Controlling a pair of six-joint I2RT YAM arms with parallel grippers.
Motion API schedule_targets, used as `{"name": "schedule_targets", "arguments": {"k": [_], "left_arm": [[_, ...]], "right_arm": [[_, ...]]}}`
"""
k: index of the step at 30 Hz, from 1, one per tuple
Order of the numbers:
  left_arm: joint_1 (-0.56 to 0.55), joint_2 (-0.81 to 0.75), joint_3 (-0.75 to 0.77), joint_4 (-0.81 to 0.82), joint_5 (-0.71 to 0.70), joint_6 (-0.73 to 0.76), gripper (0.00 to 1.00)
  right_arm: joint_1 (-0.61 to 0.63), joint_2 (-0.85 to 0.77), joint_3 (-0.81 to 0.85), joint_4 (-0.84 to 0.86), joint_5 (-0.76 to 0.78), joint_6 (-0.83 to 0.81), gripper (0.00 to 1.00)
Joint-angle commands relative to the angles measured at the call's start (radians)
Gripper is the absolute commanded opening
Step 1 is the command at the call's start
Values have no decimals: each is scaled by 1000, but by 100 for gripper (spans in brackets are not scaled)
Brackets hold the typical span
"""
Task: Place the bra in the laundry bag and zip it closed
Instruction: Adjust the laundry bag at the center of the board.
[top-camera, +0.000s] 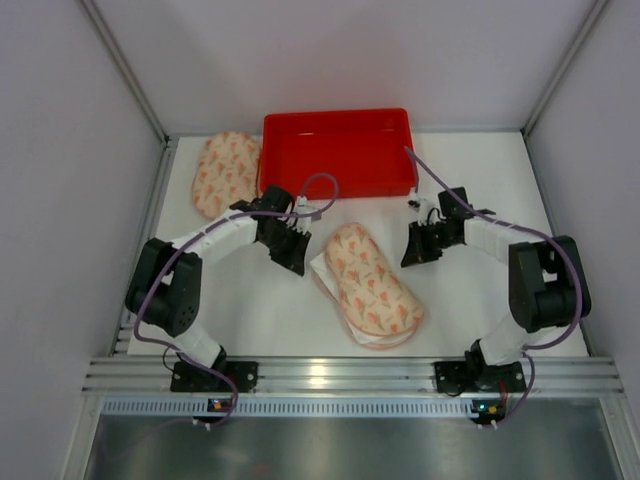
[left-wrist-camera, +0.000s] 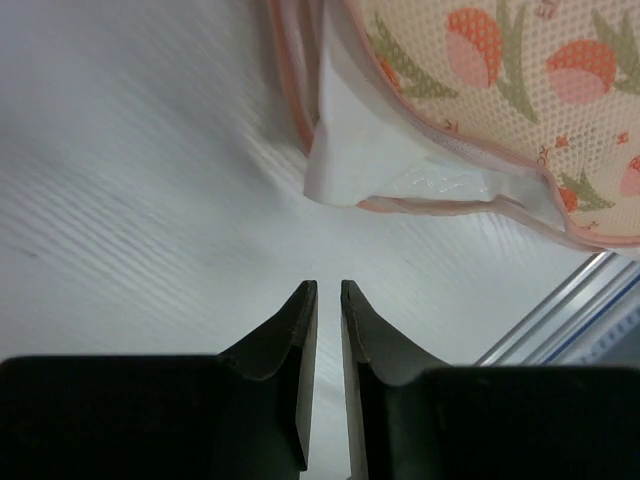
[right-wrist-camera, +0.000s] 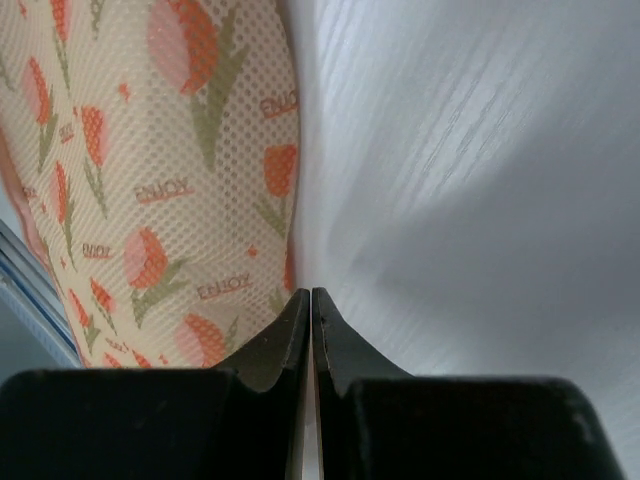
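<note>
Laundry bag (top-camera: 372, 280) sits mid-frame on the counter (top-camera: 265, 310), with white fabric, probably the bra (left-wrist-camera: 400, 175), poking out. The left claw (top-camera: 296, 265) is just upper-left of it, barely parted and empty. The right claw (top-camera: 409, 259) is off to the right, closed on nothing.

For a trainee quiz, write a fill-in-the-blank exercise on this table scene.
The bin at the back is coloured ___.
The flower-print laundry bag lies ___ the left gripper and the right gripper.
In the top view, a second printed bag lies on the bin's ___ side.
The right gripper's jaws are ___.
Missing words: red; between; left; shut.
</note>
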Motion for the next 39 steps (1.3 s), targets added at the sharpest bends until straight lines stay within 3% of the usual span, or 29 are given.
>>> {"name": "schedule_targets", "arguments": {"k": [1, 8, 11, 20, 23, 32, 39], "left_arm": [[-3, 52, -48, -22, 142, -111, 20], [-3, 233, 31, 72, 205, -192, 19], [-9, 328, 126, 121, 246, -224, 19], [-32, 531, 468, 185, 194, -275, 18], [-26, 468, 482, 164, 156, -226, 24], [-22, 137, 272, 112, 151, -161, 38], [-101, 198, 343, 110, 111, -177, 44]], "right_arm": [[-4, 63, 61, 72, -11, 54, 4], [25, 39, -14, 136, -79, 94, 2], [27, 19, -45, 138, -83, 86, 2], [28, -55, -71, 87, -97, 48, 3], [28, -73, -74, 82, -91, 48, 3], [33, -102, -95, 98, -74, 36, 4], [22, -150, -42, 76, -51, 34, 10]]}}
